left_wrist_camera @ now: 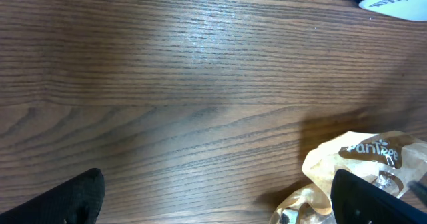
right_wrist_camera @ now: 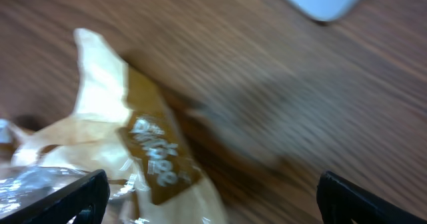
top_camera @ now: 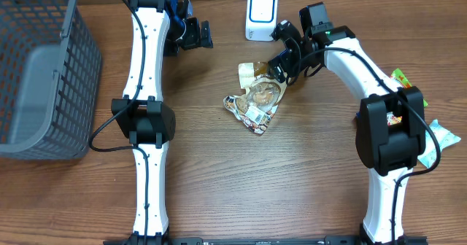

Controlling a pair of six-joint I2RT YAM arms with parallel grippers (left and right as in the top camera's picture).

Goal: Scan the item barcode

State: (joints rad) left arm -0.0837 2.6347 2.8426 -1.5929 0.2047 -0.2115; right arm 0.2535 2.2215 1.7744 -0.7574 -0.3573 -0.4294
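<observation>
Snack packet (top_camera: pixel 257 99): crumpled clear-and-tan wrapper, brown band with white lettering, round brown pastry inside. A small white label (top_camera: pixel 255 116) sits at the end farthest from the scanner (top_camera: pixel 260 15). The packet lies flat on the tabletop (top_camera: pixel 241 187), near the scanner, on the robot's side of it.

Count: one scanner; one grey basket (top_camera: pixel 44 77), well apart from the scanner; one green packet (top_camera: pixel 399 76) and one blue-white packet (top_camera: pixel 442 137), both partly covered by the right arm (top_camera: pixel 387 128).

Right pincer (top_camera: pixel 282 66): between scanner and snack packet, jaws spread wide, not closed on it. Left pincer (top_camera: pixel 197 35): near the scanner, jaws wide too.

Label print too small to read. Right wrist view blurred. Scanner cut off in both wrist views.
</observation>
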